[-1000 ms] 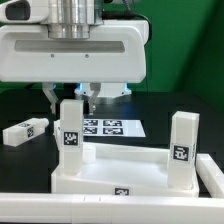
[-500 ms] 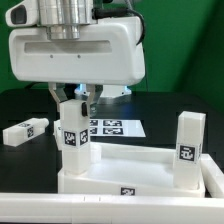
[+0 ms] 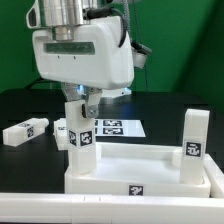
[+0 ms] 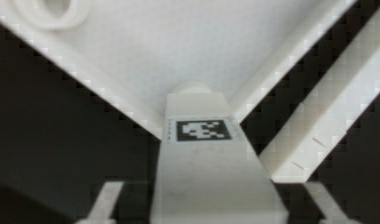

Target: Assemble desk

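Observation:
The desk's white tray-like tabletop [image 3: 140,168] lies on the black table. One white leg [image 3: 82,135] stands upright at its corner on the exterior view's left, tag facing front. My gripper [image 3: 80,100] comes down from above and is shut on that leg's top. In the wrist view the leg [image 4: 205,140] runs between my two fingers [image 4: 109,205], with the tabletop [image 4: 169,55] beyond it. A second leg [image 3: 194,138] stands at the corner on the exterior view's right. A third leg [image 3: 25,130] lies loose on the table at the exterior view's left.
The marker board [image 3: 112,128] lies flat behind the tabletop. A white rail [image 3: 60,214] runs along the front edge of the table. The robot's big white wrist body [image 3: 85,50] hangs over the held leg and hides what is behind it.
My gripper has moved toward the exterior view's right with the leg in it. The tabletop and its other leg have shifted the same way. The loose leg and marker board stayed put.

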`<state>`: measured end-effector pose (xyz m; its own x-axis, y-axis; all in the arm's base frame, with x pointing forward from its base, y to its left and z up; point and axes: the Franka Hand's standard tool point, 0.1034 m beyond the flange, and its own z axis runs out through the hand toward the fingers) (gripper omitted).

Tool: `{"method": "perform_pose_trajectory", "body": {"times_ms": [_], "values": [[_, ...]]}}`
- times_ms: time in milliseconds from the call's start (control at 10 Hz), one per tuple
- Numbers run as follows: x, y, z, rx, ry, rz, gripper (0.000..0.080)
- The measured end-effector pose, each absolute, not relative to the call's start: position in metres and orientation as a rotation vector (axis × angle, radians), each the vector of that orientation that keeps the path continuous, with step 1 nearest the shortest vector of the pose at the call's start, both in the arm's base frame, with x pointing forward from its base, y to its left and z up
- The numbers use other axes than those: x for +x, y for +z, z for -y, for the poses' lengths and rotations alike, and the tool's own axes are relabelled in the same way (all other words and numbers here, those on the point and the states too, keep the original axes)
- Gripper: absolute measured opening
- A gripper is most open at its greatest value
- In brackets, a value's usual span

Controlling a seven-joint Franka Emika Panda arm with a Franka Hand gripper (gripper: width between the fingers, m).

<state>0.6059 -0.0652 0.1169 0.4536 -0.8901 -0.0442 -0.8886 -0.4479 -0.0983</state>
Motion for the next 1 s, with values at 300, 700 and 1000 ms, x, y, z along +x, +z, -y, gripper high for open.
{"method": "perform_pose_trajectory", "body": {"times_ms": [300,700,1000], "values": [[0.6069,0.1164,0.0581,-2.378,0.004,-1.871,0.0291],[0.6068,0.1164,0.0586,-2.447,-0.002,-1.779,0.0481],[0.6062,0.1141,0.0592,-2.703,-0.028,-1.371,0.0640]]}}
